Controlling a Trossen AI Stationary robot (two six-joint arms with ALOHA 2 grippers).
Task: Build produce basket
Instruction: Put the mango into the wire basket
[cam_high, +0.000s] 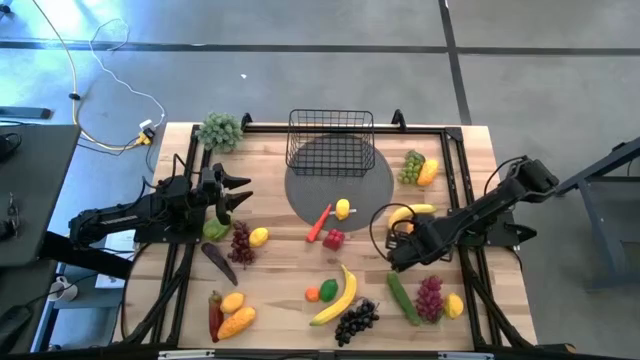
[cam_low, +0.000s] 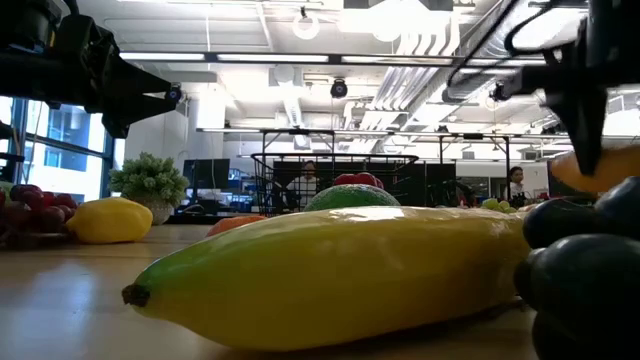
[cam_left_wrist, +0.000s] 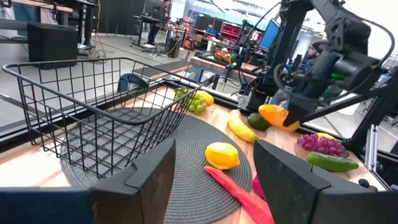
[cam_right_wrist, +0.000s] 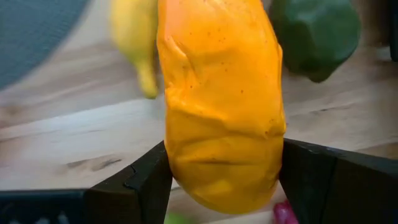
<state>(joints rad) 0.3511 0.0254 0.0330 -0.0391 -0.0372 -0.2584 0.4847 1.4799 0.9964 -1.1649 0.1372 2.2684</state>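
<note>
The black wire basket (cam_high: 330, 140) (cam_left_wrist: 93, 106) stands on the far part of a grey round mat. Toy produce lies scattered over the wooden table: a lemon (cam_high: 343, 208), a long banana (cam_high: 337, 295), black grapes (cam_high: 355, 320), a cucumber (cam_high: 403, 298). My right gripper (cam_high: 402, 232) is right of the mat, shut on an orange-yellow fruit (cam_right_wrist: 221, 106) (cam_left_wrist: 273, 116). A banana (cam_high: 412, 211) and a green avocado (cam_left_wrist: 258, 122) lie just beside it. My left gripper (cam_high: 235, 195) hovers open on the left side, near purple grapes (cam_high: 240, 240), touching nothing. My right gripper pinches the orange-yellow fruit between its two fingers (cam_right_wrist: 143, 180), which sit on opposite sides of the fruit's lower end (cam_right_wrist: 217, 180). The fingers slant down from the table's right side. The fruit sticks out past the fingertips and looks lifted clear of the table.
A pale green leafy bunch (cam_high: 220, 130) sits at the far left corner. Green grapes (cam_high: 410, 165) lie right of the basket. A red pepper (cam_high: 333, 238) and a red-orange carrot (cam_high: 320, 222) lie at the mat's near edge. More produce crowds the near edge.
</note>
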